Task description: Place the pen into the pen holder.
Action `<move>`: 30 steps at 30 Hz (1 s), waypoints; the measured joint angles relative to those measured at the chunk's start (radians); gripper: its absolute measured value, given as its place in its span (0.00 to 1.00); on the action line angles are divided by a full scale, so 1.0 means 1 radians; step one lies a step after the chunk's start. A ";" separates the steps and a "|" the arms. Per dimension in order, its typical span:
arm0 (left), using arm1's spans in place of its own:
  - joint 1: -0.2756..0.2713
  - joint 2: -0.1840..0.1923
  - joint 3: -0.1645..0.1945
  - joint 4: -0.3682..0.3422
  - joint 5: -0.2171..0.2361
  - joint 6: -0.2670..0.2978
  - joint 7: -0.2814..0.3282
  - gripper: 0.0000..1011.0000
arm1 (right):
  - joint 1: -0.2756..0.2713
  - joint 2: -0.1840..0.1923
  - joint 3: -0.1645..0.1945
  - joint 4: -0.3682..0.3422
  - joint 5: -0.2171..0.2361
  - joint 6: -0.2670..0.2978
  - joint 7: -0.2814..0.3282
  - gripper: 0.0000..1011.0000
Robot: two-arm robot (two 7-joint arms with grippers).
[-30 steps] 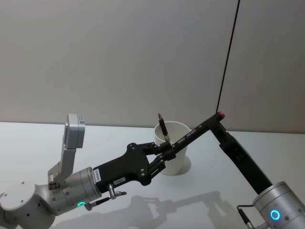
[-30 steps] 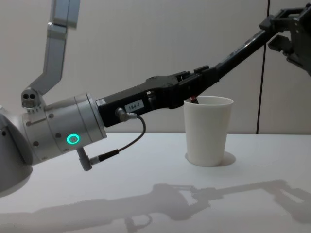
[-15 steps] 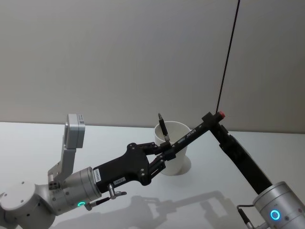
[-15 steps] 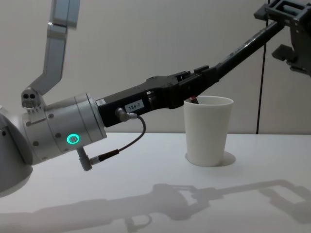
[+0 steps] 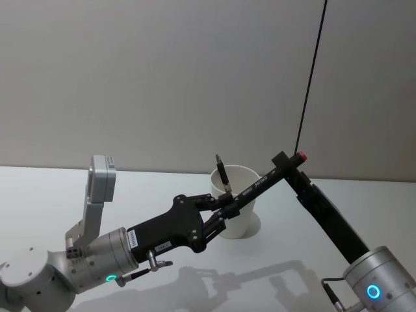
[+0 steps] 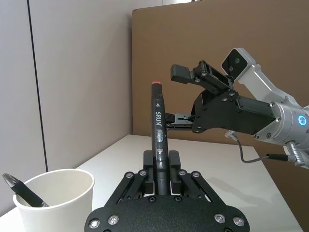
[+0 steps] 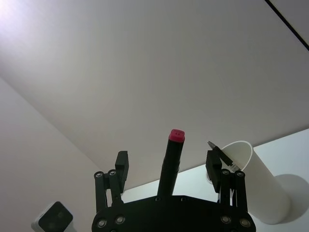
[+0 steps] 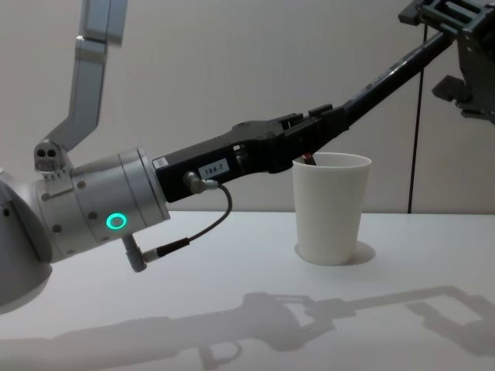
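The left gripper is clamped on the lower end of a long black marker pen with a red end cap, holding it tilted just above the rim of the plain white tapered paper cup that stands on the white table. A second dark pen leans inside that cup. The right gripper sits at the marker's red end with its fingers spread wide on either side of it, not touching.
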 joint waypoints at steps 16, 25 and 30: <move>0.000 0.000 0.000 0.000 0.000 0.000 0.000 0.19 | 0.019 0.002 -0.013 0.014 0.005 -0.005 0.000 0.98; 0.000 0.000 0.000 0.000 0.000 0.000 0.000 0.19 | 0.022 0.002 -0.015 0.017 0.006 -0.007 -0.002 0.78; 0.000 0.000 0.000 0.000 0.000 0.000 0.000 0.19 | 0.024 0.003 -0.016 0.019 0.006 -0.008 -0.002 0.64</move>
